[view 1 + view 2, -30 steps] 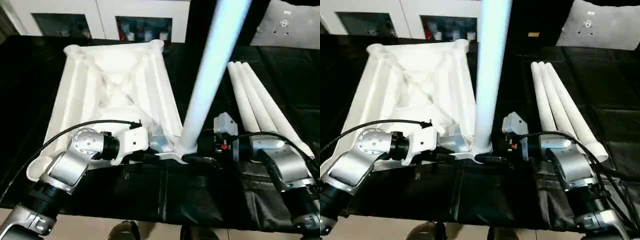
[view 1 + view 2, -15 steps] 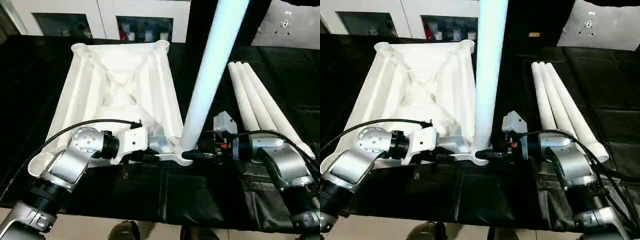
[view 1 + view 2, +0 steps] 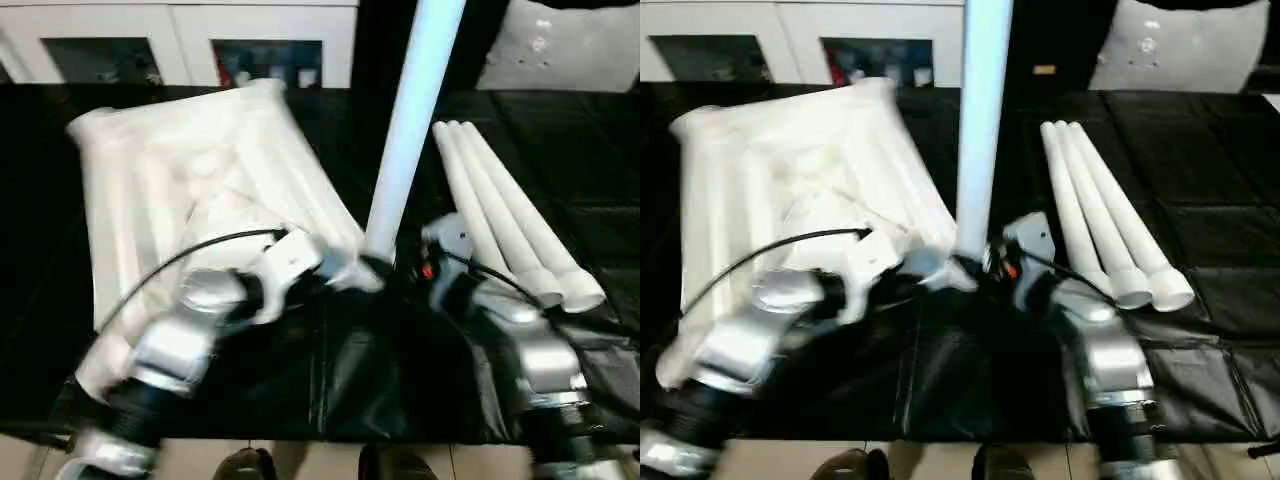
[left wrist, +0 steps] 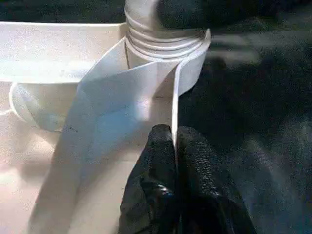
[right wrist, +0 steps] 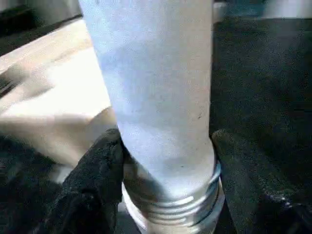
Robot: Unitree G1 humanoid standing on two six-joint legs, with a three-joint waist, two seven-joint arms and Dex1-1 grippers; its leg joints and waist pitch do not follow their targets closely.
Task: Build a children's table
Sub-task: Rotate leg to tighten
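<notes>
The children's table top (image 3: 180,170) lies upside down on the black cover, its ribs facing up. One white leg (image 3: 405,130) stands upright in the near right corner socket (image 4: 165,46). My left gripper (image 4: 174,146) is shut on the thin rim wall of the table top just beside that socket. My right gripper (image 5: 165,165) holds the base of the leg (image 5: 156,87), one black finger (image 5: 97,165) pressed on each side. Three spare legs (image 3: 500,210) lie side by side to the right.
The black-covered work table (image 3: 570,130) stretches to the right beyond the spare legs; its front edge runs just below my forearms. White cabinets (image 3: 180,40) stand behind the table. A pale sheet (image 3: 560,50) sits at the back right.
My right gripper's fingers have closed in onto the base of the upright leg. The whole picture has shifted, and the leg now stands straighter. My left gripper keeps its pinch on the rim.
</notes>
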